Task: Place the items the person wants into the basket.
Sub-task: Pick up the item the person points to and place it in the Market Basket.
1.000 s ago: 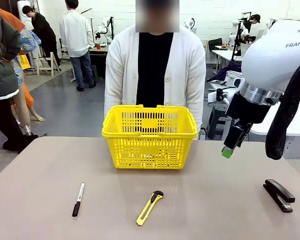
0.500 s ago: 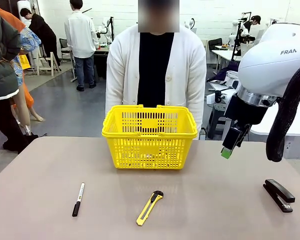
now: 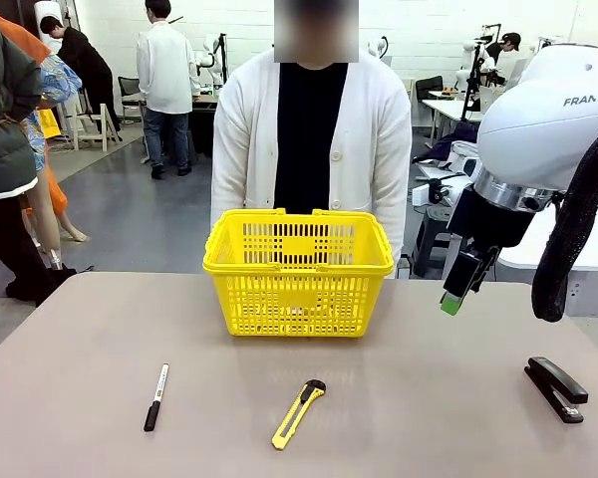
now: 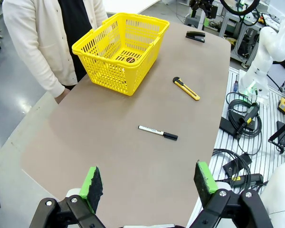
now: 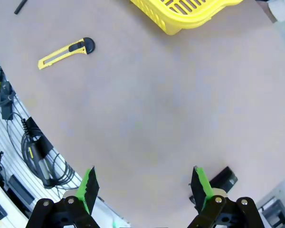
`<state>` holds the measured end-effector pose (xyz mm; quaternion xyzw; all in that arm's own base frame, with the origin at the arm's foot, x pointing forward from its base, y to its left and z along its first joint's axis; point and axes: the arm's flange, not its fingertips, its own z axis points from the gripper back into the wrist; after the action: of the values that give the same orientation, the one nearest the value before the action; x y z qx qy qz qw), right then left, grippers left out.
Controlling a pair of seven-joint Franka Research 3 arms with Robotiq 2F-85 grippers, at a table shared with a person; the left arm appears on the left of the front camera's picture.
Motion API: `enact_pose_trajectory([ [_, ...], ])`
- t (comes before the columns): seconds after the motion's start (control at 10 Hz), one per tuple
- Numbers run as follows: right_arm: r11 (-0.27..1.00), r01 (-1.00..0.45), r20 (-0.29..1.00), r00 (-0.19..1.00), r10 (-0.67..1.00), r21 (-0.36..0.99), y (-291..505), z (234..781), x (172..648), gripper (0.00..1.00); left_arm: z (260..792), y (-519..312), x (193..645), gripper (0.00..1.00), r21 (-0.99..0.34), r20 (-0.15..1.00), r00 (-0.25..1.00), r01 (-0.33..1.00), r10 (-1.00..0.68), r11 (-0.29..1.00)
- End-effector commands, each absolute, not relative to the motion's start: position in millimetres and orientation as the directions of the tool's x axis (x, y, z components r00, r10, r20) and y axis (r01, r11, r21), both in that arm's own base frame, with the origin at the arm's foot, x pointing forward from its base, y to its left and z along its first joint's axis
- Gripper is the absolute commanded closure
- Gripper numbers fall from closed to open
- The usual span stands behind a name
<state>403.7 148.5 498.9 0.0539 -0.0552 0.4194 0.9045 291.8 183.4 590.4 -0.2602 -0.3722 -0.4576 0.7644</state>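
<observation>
The yellow basket (image 3: 299, 269) stands at the table's far middle, right in front of the person (image 3: 304, 129), whose arms hang down. A small dark round shape shows on the basket's floor (image 4: 129, 59); I cannot tell what it is. The black stapler (image 3: 555, 388) lies at the near right. My right gripper (image 3: 452, 299) hangs open above the table between basket and stapler, holding nothing. In its own view the right gripper (image 5: 142, 185) looks down on bare table, with the stapler (image 5: 224, 178) beside one finger. My left gripper (image 4: 148, 180) is open and high over the table's left end.
A yellow-and-black utility knife (image 3: 299, 413) lies at the near middle. A white marker with a black cap (image 3: 156, 396) lies at the near left. Cables and gear sit beyond the table's near edge (image 4: 237, 123). Other people stand far behind.
The right arm has shifted slightly to the left. Everything on the table has stayed where it was.
</observation>
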Motion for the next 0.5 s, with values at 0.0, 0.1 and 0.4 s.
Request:
enact_pose_trajectory([
  [0.0, 0.642, -0.765, 0.145, 0.642, 0.753, 0.051, 149, 499, 404, 0.0, 592, 184, 291, 0.0, -0.052, 0.814, 0.294, 0.895, -0.5, 0.442],
  [0.1, 0.525, -0.848, 0.171, 0.529, 0.831, 0.075, 128, 517, 391, 0.0, 592, 184, 291, 0.0, -0.052, 0.814, 0.294, 0.895, -0.5, 0.442],
  [0.4, 0.433, -0.89, 0.45, 0.447, 0.773, 0.141, 40, 581, 377, 0.0, 592, 184, 291, 0.0, -0.052, 0.814, 0.294, 0.895, -0.5, 0.442],
])
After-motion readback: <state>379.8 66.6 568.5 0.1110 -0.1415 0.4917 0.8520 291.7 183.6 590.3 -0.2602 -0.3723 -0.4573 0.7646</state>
